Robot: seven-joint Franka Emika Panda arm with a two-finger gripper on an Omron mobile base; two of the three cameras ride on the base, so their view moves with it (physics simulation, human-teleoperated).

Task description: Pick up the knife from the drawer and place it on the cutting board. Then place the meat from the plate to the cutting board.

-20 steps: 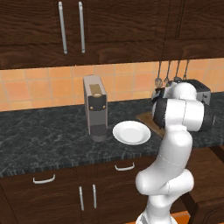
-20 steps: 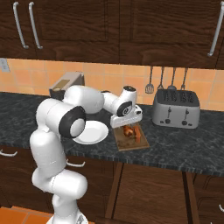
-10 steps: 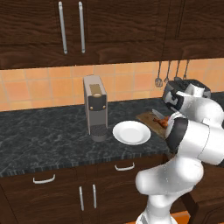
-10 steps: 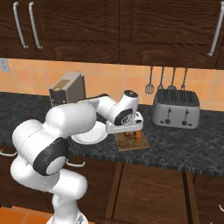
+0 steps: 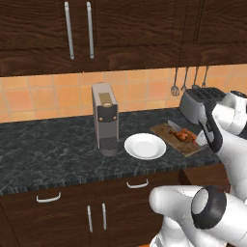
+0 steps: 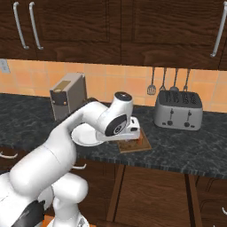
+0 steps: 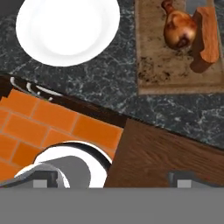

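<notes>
The brown wooden cutting board (image 7: 175, 65) lies on the dark counter, to the right of the round white plate (image 7: 68, 28), which is bare. On the board rests the meat (image 7: 178, 29), a glossy reddish-brown drumstick, also visible as a small brown lump (image 5: 183, 136). Beside it lies the knife (image 7: 206, 37), with a brown handle and a grey blade (image 5: 172, 126). My gripper (image 7: 113, 178) hangs over the counter's front edge, short of the board, open with nothing between its fingers. In the right base view my hand covers part of the cutting board (image 6: 141, 144).
A grey coffee machine (image 5: 105, 118) stands left of the plate (image 5: 144, 145). A silver toaster (image 6: 178, 110) sits at the back right, with utensils (image 6: 168, 80) hanging above it. A brown wooden panel (image 7: 170, 153) and the orange floor (image 7: 52, 122) lie below the counter edge.
My hand has drawn back from right over the meat on the board toward the counter's front edge, and the arm's elbow has swung. The jaws stay open.
</notes>
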